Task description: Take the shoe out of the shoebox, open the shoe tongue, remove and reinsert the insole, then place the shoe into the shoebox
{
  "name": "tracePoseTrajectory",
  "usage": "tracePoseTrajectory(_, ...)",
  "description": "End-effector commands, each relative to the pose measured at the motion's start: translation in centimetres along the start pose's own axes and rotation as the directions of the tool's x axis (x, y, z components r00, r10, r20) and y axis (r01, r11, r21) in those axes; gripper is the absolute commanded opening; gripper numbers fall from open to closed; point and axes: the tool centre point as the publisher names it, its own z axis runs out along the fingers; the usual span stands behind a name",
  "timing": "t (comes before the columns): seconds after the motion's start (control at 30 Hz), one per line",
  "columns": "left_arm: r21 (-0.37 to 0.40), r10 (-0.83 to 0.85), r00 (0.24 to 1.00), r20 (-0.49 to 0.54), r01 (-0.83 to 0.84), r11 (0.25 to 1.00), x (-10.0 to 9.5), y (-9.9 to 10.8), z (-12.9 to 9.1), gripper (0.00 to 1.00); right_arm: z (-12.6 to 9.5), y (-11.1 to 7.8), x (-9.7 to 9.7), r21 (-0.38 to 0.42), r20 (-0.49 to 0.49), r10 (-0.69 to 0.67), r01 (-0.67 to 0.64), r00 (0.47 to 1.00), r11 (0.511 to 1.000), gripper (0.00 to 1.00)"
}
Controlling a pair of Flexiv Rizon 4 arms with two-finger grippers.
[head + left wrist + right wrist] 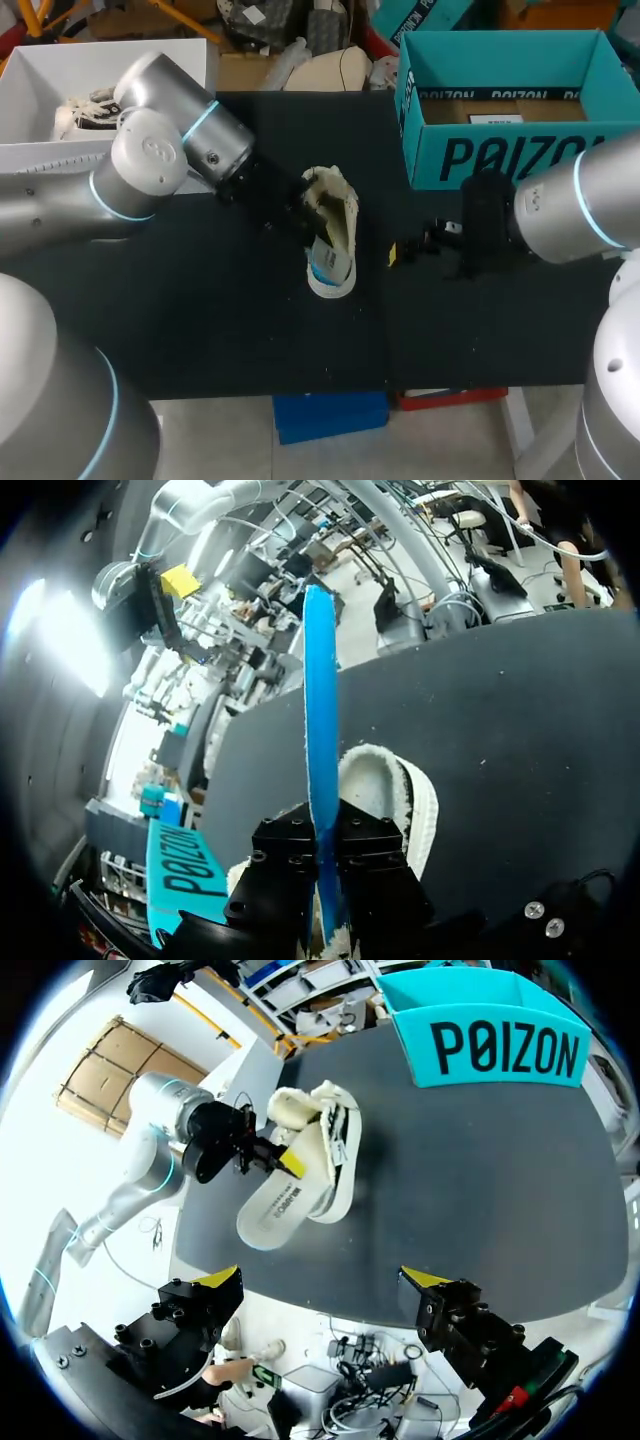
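The left hand (pixel 322 875) was pinched shut on the blue insole (pixel 320 730), whose length ran along the shoe (pixel 338 200) lying just under it at the middle of the tabletop (pixel 200 320), while the right hand (pixel 322 1280), farther off, gaped wide and empty

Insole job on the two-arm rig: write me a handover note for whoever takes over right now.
Left gripper: shut on the insole, gripping its edge near the shoe's opening.
Right gripper: open, holding nothing, hanging over the table to the right of the shoe.
Shoe: out of the box, standing upright mid-table, with the insole sticking out of it.
Teal shoebox: open at the table's far right, with no shoe in it.
Done: shoe taken out.
Unclear: whether the insole is coming out or going back in.
Left: seat the insole, then return the shoe to the shoebox.
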Motion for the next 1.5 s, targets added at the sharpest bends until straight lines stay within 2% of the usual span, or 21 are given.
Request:
tracePoseTrajectory(0.03, -0.001, -0.005, 1.000, 0.003, 0.005, 1.000, -0.2, 1.7, 1.0, 0.00, 0.0, 0.0, 0.1, 0.000, 0.003, 0.001, -0.001, 1.000, 1.000, 1.00)
tracePoseTrajectory(0.17, -0.038, -0.007, 1.000, 0.015, 0.007, 0.999, -0.4, 3.2, 1.0, 0.00, 0.0, 0.0, 0.1, 0.000, 0.003, 0.001, -0.001, 1.000, 1.000, 1.00)
tracePoseTrajectory(0.3, -0.075, 0.006, 1.000, 0.009, -0.006, 0.997, -0.8, 3.2, 0.6, 0.02, 0.0, 0.0, 0.1, 0.000, 0.003, 0.001, -0.001, 1.000, 1.000, 1.00)
tracePoseTrajectory(0.33, -0.083, 0.016, 1.000, -0.005, -0.016, 0.996, -0.7, 3.2, 0.5, 0.22, 0.0, 0.0, 0.1, 0.000, 0.003, 0.001, -0.001, 1.000, 1.000, 1.00)
tracePoseTrajectory(0.37, -0.088, 0.022, 1.000, -0.019, -0.023, 0.996, -0.6, 2.7, 0.5, 0.31, 0.0, 0.0, 0.1, 0.000, 0.003, 0.001, -0.001, 1.000, 1.000, 1.00)
tracePoseTrajectory(0.43, -0.085, 0.022, 1.000, -0.020, -0.023, 0.996, -0.6, 2.1, 0.3, 0.37, 0.0, 0.0, 0.1, 0.000, 0.003, 0.001, -0.001, 1.000, 1.000, 1.00)
tracePoseTrajectory(0.5, -0.084, 0.023, 1.000, -0.017, -0.025, 0.996, -0.6, 1.6, 0.0, 0.58, 0.0, 0.0, 0.1, 0.000, 0.003, 0.001, -0.001, 1.000, 1.000, 1.00)
tracePoseTrajectory(0.53, -0.083, 0.026, 0.999, -0.020, -0.027, 0.996, -0.5, 1.3, -0.2, 0.65, 0.0, 0.0, 0.1, 0.000, 0.003, 0.001, -0.001, 1.000, 1.000, 1.00)
tracePoseTrajectory(0.6, -0.082, 0.033, 0.999, -0.023, -0.035, 0.996, -0.5, 0.5, -0.5, 0.87, 0.0, 0.0, 0.1, 0.000, 0.003, 0.001, -0.001, 1.000, 1.000, 1.00)
tracePoseTrajectory(0.7, -0.074, 0.046, 0.999, -0.028, -0.048, 0.996, -0.6, -0.6, -0.9, 0.95, 0.0, 0.0, 0.1, 0.000, 0.003, 0.001, -0.001, 1.000, 1.000, 1.00)
tracePoseTrajectory(0.87, -0.050, 0.071, 0.997, -0.028, -0.073, 0.996, -0.7, -2.6, -0.9, 0.92, 0.0, 0.0, 0.1, 0.000, 0.003, 0.001, -0.001, 1.000, 1.000, 1.00)
tracePoseTrajectory(0.93, -0.040, 0.077, 0.997, -0.028, -0.078, 0.996, -0.7, -3.2, -0.7, 0.84, 0.0, 0.0, 0.1, 0.000, 0.003, 0.001, -0.001, 1.000, 1.000, 1.00)
tracePoseTrajectory(1.03, -0.010, 0.078, 0.995, -0.058, -0.079, 0.997, -0.2, -4.0, -0.2, 0.54, 0.0, 0.0, 0.1, 0.000, 0.003, 0.001, -0.001, 1.000, 1.000, 1.00)
tracePoseTrajectory(1.1, -0.005, 0.076, 0.995, -0.070, -0.077, 0.997, 0.1, -4.4, -0.2, 0.45, 0.0, 0.0, 0.1, 0.000, 0.003, 0.001, -0.001, 1.000, 1.000, 1.00)
tracePoseTrajectory(1.17, 0.002, 0.073, 0.994, -0.077, -0.073, 0.997, 0.3, -4.7, -0.4, 0.25, 0.0, 0.0, 0.1, 0.000, 0.003, 0.001, -0.001, 1.000, 1.000, 1.00)
tracePoseTrajectory(1.2, 0.006, 0.073, 0.994, -0.084, -0.072, 0.997, 0.4, -4.8, -0.6, 0.09, 0.0, 0.0, 0.1, 0.000, 0.003, 0.001, -0.001, 1.000, 1.000, 1.00)
tracePoseTrajectory(1.23, 0.016, 0.073, 0.993, -0.095, -0.071, 0.997, 0.5, -5.0, -0.7, 0.00, 0.0, 0.0, 0.1, 0.000, 0.003, 0.001, -0.001, 1.000, 1.000, 1.00)
tracePoseTrajectory(1.4, 0.023, 0.068, 0.992, -0.103, -0.066, 0.998, 0.7, -5.0, -0.9, 0.00, 0.0, 0.0, 0.1, 0.000, 0.003, 0.001, -0.001, 1.000, 1.000, 1.00)
tracePoseTrajectory(1.43, 0.007, 0.054, 0.993, -0.104, -0.054, 0.999, 0.7, -4.8, -0.9, 0.00, 0.0, 0.0, 0.1, 0.000, 0.003, 0.001, -0.001, 1.000, 1.000, 1.00)
tracePoseTrajectory(1.5, -0.076, 0.048, 0.994, -0.103, -0.056, 0.996, 0.6, -4.1, -0.9, 0.00, 0.0, 0.0, 0.1, 0.000, 0.003, 0.001, -0.001, 1.000, 1.000, 1.00)
